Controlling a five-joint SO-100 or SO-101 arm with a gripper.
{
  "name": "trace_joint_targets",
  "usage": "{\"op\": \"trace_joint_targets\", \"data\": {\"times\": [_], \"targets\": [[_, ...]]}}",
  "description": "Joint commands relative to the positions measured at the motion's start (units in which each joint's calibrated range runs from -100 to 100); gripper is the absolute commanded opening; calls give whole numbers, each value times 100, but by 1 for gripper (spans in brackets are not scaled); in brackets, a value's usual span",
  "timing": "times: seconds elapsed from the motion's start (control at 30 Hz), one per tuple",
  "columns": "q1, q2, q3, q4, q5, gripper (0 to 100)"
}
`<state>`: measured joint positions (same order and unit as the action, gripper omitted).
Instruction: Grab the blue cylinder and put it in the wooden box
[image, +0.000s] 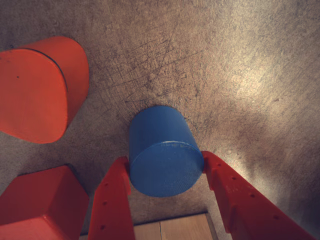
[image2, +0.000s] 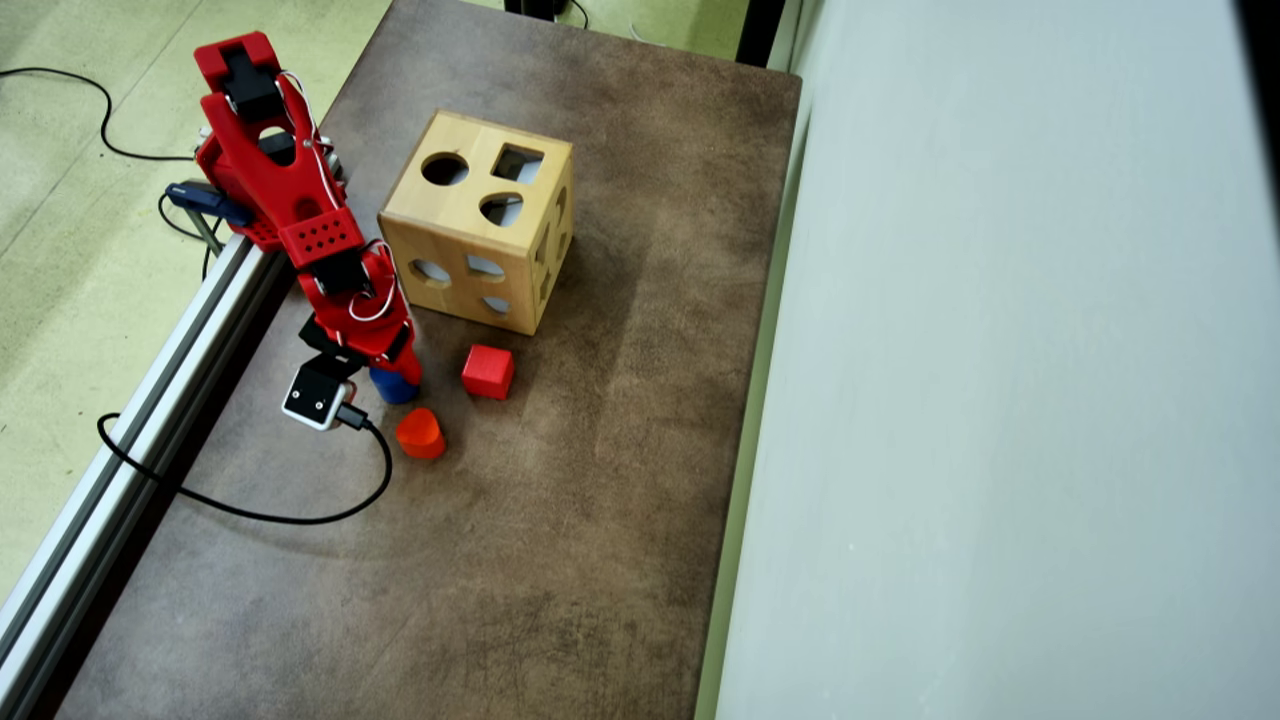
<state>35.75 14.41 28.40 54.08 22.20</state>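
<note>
The blue cylinder (image: 162, 152) stands between my two red fingers in the wrist view, its flat round top towards the camera. My gripper (image: 165, 164) is shut on it, with one fingertip (image: 121, 167) touching its left side and the other touching its right side. In the overhead view the gripper (image2: 396, 378) points down at the table and covers most of the cylinder (image2: 390, 390). The wooden box (image2: 480, 235) stands just beyond the arm, with cut-out holes in its faces. A strip of light wood (image: 172, 228) shows at the bottom edge of the wrist view.
An orange rounded-triangle block (image: 37, 87) (image2: 421, 433) and a red cube (image: 42, 205) (image2: 488, 371) lie close beside the cylinder on the brown table (image2: 560, 520). A black cable (image2: 250, 512) loops from the wrist camera. A metal rail (image2: 150, 410) runs along the table's left edge.
</note>
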Motion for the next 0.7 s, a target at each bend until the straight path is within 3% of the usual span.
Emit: {"op": "trace_joint_targets", "data": {"times": [0.0,0.67], "targets": [[35,-681,-103,9,-5,2],[-46,-4426,-121,2260,-264,2]]}}
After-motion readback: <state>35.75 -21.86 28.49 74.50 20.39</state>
